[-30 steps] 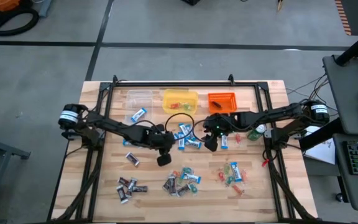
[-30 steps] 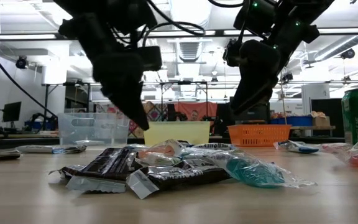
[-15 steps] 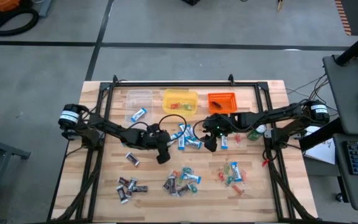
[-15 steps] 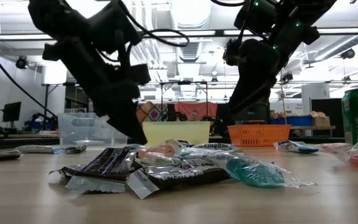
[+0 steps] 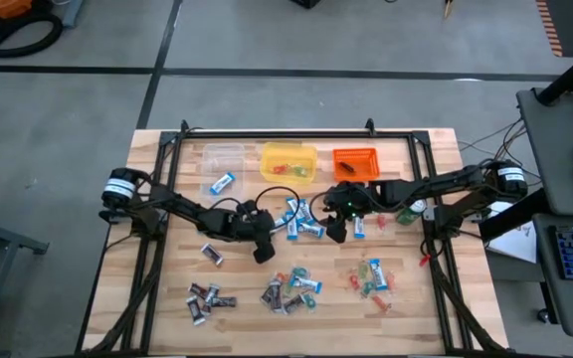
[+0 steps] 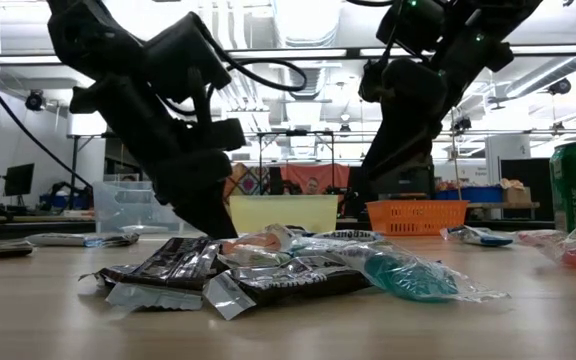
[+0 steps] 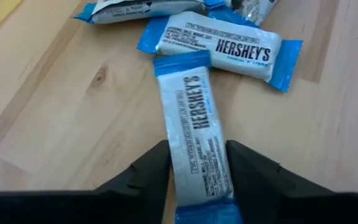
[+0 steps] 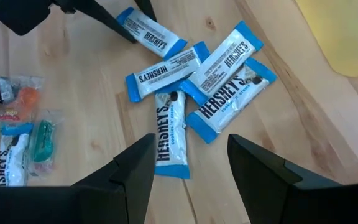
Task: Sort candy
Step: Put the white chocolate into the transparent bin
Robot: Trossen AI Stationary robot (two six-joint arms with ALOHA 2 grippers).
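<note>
Jaws of the left gripper (image 7: 197,180) straddle a blue bar (image 7: 194,134) lying on the table, not clamped; right gripper (image 8: 188,168) hangs open above the blue cluster. Pick-up in hand: next, close and lift.

High view is looking straight down on the whole table (image 5: 436,298). Low view is sitting at tabletop level, facing the room, candy wrappers (image 6: 268,265) close up. Both wrist views are looking closely down at the same blue-and-white bars (image 7: 194,134) (image 8: 166,65).
</note>
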